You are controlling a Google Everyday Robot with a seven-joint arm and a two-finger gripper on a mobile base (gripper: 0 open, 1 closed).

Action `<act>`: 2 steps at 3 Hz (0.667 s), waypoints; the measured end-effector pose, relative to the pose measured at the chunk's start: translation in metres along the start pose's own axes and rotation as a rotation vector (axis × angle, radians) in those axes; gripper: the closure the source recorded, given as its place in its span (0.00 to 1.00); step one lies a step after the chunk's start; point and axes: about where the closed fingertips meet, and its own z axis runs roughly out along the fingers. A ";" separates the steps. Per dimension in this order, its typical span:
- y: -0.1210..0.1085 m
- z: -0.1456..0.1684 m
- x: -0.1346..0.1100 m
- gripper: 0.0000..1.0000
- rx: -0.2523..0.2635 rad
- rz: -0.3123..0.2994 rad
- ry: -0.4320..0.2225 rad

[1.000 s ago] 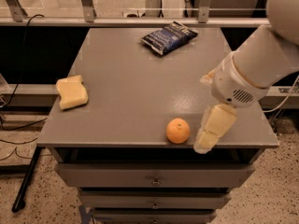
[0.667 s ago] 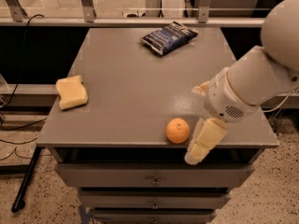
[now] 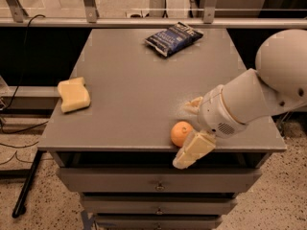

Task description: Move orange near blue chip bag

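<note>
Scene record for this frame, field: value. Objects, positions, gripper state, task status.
surface: grey table top over drawers
orange: small round orange fruit, at the front edge, right of centre
bag: dark blue crinkly chip bag, lying flat at the far edge
sponge: pale yellow rectangular sponge, left side
gripper: two-finger gripper, open, one finger on either side of the fruit; contact unclear
status: fruit far from bag

Warm, dim overhead light; shadows soft. Bench top (image 3: 139, 99) evenly lit, with a pale sheen just behind the gripper (image 3: 183, 135) at the front edge, right of centre. Drawers (image 3: 120, 180) beneath in shade.
</note>
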 end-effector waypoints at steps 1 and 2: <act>-0.003 0.004 0.001 0.41 0.006 0.008 -0.026; -0.007 0.003 0.001 0.64 0.011 0.016 -0.042</act>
